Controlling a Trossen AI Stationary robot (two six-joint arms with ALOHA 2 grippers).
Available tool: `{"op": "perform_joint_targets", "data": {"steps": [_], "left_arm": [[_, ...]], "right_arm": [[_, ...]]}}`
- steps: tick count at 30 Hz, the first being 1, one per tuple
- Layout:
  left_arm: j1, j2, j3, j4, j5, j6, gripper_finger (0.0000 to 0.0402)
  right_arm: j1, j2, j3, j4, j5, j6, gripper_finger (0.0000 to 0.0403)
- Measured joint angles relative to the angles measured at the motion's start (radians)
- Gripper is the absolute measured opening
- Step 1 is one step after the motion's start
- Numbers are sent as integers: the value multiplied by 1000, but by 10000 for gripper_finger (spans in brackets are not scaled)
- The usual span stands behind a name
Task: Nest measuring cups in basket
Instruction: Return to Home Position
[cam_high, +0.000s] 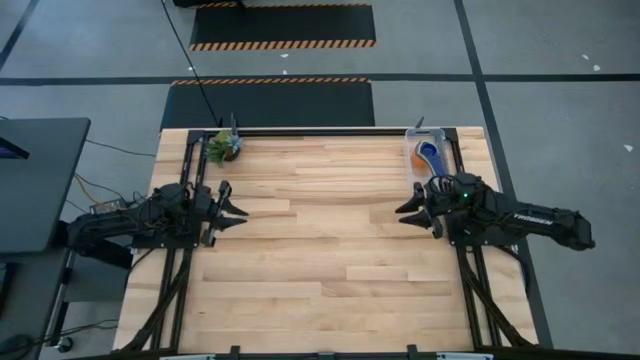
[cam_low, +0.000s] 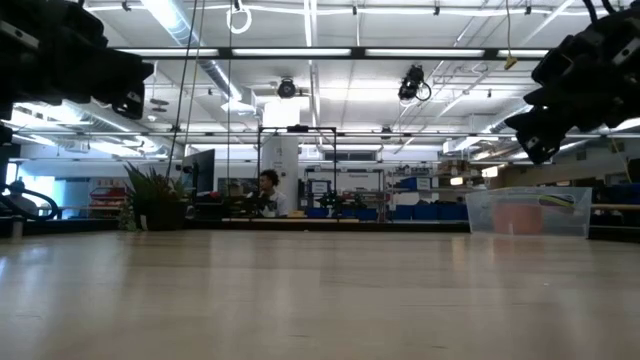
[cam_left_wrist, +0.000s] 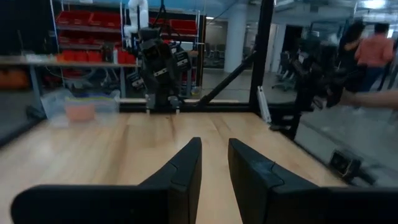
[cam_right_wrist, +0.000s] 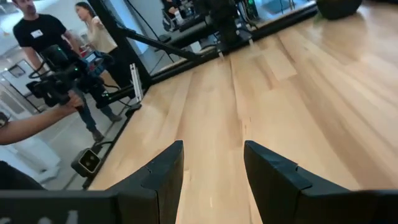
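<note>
The clear basket (cam_high: 428, 155) stands at the table's far right corner, with orange and blue measuring cups (cam_high: 430, 152) nested inside it; yellow and green edges also show. It also shows in the low view (cam_low: 528, 211) and in the left wrist view (cam_left_wrist: 81, 107). My right gripper (cam_high: 405, 212) hovers open above the table, just near of the basket, fingers pointing toward the table's left. My left gripper (cam_high: 240, 209) hovers open at the table's left side, fingers pointing right. In each wrist view the fingers (cam_left_wrist: 214, 171) (cam_right_wrist: 212, 163) stand apart over bare wood.
A small green potted plant (cam_high: 224, 147) stands at the table's far left corner. The wooden table top (cam_high: 330, 250) stretches between the two grippers. People show in the room beyond the table's near edge, one holding a camera rig (cam_right_wrist: 59, 81).
</note>
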Motion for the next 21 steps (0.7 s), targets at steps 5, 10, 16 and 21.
{"op": "perform_joint_targets", "data": {"steps": [5, 10, 16, 21], "left_arm": [[0, 0, 0, 2, 4, -146, 87], [0, 0, -1, 23, 12, -117, 87], [0, 0, -1, 31, 121, -13, 87], [0, 0, -1, 34, 143, 10, 87]], "right_arm": [[21, 9, -2, 29, -3, 34, 175], [39, 8, -2, 103, -61, -95, 175], [61, 8, -2, 164, -242, -273, 175], [68, 8, -2, 164, -266, -294, 175]]}}
